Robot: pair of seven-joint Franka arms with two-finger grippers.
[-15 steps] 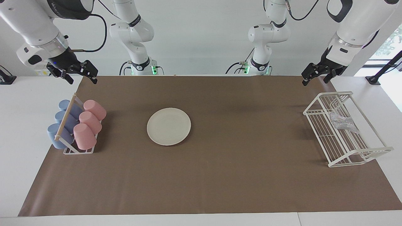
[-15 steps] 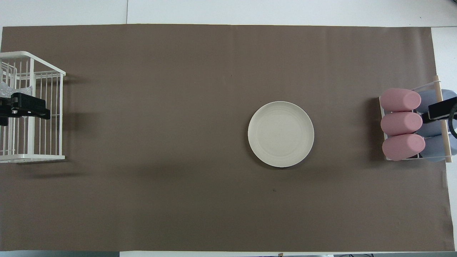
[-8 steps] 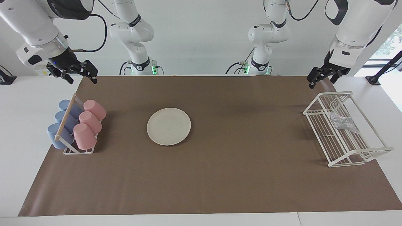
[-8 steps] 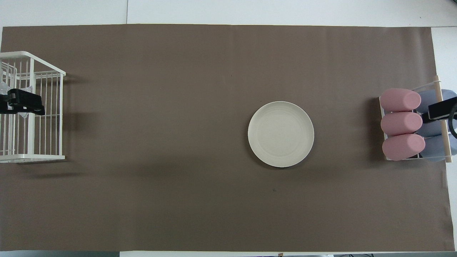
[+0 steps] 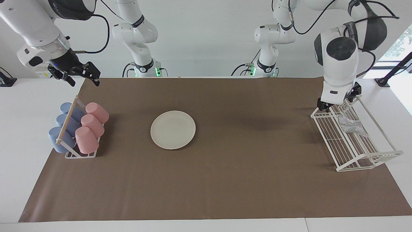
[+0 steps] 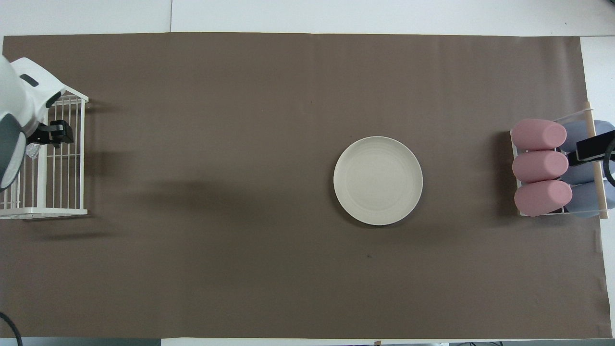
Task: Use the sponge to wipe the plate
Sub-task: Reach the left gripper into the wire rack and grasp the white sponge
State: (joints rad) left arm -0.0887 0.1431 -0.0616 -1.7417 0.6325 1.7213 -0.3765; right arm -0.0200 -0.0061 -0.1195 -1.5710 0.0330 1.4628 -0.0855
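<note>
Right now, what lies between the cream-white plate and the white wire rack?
Only bare brown paper mat between round cream-white plate and white wire rack, shown in both views.

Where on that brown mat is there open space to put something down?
Open mat lies between the plate and the white wire rack, and along the edge farthest from the robots. It is clear of the cup rack and the sponge.

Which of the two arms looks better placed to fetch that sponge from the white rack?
Probably the left: the left gripper hangs over the wire rack that holds the sponge. The right gripper waits near the cups.
</note>
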